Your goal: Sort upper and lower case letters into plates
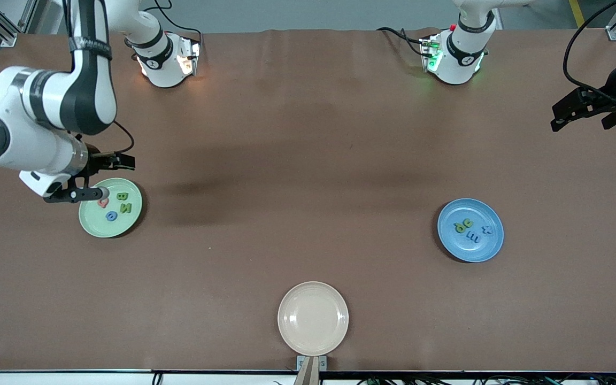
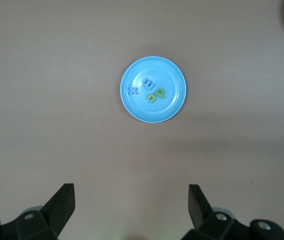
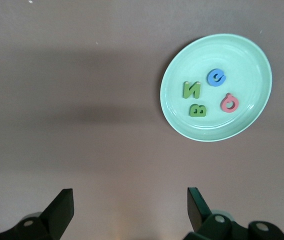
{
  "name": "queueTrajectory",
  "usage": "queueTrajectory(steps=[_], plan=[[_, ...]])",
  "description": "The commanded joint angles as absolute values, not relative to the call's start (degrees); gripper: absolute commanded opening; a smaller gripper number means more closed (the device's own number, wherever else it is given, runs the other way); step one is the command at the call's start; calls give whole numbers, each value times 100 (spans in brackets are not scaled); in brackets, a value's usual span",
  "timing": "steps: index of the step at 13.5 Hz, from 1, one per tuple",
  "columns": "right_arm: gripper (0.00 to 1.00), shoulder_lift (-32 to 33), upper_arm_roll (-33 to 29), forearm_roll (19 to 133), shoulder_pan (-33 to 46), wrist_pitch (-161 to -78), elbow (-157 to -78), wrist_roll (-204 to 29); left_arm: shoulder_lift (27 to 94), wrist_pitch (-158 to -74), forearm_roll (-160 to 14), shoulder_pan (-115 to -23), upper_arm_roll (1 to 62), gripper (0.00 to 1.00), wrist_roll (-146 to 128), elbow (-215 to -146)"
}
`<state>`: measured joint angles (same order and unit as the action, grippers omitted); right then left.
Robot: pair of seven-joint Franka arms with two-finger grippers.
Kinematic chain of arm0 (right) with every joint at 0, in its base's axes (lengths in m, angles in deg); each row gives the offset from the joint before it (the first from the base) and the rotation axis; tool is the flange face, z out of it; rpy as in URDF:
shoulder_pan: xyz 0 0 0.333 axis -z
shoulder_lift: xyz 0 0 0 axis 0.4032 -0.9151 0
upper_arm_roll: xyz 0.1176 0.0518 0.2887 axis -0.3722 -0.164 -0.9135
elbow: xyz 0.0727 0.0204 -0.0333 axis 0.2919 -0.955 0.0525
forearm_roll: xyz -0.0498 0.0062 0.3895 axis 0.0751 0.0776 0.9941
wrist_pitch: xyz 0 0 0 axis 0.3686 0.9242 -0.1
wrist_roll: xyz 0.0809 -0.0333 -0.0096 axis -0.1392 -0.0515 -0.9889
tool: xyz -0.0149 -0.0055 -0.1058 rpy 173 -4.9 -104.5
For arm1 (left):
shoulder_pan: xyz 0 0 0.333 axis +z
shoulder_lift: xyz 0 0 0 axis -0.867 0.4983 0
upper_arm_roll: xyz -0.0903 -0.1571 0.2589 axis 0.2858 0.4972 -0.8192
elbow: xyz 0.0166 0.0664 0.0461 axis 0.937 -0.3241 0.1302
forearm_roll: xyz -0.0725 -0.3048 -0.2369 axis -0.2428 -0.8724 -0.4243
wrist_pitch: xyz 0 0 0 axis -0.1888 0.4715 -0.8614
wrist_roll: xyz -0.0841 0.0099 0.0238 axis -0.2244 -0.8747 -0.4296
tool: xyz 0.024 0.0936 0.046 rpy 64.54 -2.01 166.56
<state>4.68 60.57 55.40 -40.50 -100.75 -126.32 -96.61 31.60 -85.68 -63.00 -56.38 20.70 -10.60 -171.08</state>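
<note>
- Front view: mint green plate (image 1: 97, 227) at the right arm's end carries four letters (image 1: 117, 205); blue plate (image 1: 492, 243) toward the left arm's end carries four more. Cream plate (image 1: 313, 318), nearest the camera, is bare. Right gripper (image 1: 106, 175) hangs over the mint plate's rim; left gripper (image 1: 580, 112) waits over bare table (image 1: 308, 160).
- Left wrist view: fingers (image 2: 64, 200) spread wide, holding nothing; blue plate well apart.
- Right wrist view: fingers (image 3: 62, 202) released, empty; green N (image 3: 192, 89), green B, blue piece and red piece lie flat.
- Handling: pieces look light, stiff and thin; pinch across the outer edges, straight down.
</note>
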Motion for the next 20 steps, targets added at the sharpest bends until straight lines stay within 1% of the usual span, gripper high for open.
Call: queueTrajectory(steps=[1, 3, 4, 6, 7, 8, 9, 13, 18, 20], plan=[[100, 607, 4668, 5410, -2497, -9479, -11906, -9601, 3069, -8538, -6378, -5616, 2050, 100, -1155, -17123], [100, 712, 3693, 5156, -1565, -9258, -11606, -9592, 3069, -8556, -6378, -5616, 2050, 100, -1146, -17123], [100, 895, 3183, 4980, -1125, -9257, -11570, -9505, 3069, -8547, -6378, -5616, 2050, 100, -1155, -17131], [100, 1317, 1508, 4410, 253, -9283, -11578, -8971, 3069, -8538, -6378, -5607, 2042, 100, -1155, -17131], [100, 1502, 525, 4146, 1112, -9292, -11595, -8768, 3069, -8538, -6378, -5607, 2033, 100, -1164, -17131], [100, 1660, -277, 4004, 1834, -9283, -11613, -8688, 3069, -8538, -6369, -5607, 2033, 100, -1164, -17131], [100, 1792, -711, 3951, 2268, -9275, -11622, -8678, 3069, -8538, -6369, -5607, 2033, 100, -1155, -17131], [100, 2425, -1470, 3915, 3149, -9266, -11640, -8678, 3069, -8538, -6360, -5616, 2042, 100, -1164, -17131], [99, 3014, -1401, 3915, 3099, -9494, -11596, -8635, 3078, -8538, -6351, -5625, 2077, 100, -1164, -17131], [99, 3225, -1034, 3915, 2801, -9433, -11622, -8590, 3078, -8530, -6360, -5633, 2086, 100, -1164, -17131]])
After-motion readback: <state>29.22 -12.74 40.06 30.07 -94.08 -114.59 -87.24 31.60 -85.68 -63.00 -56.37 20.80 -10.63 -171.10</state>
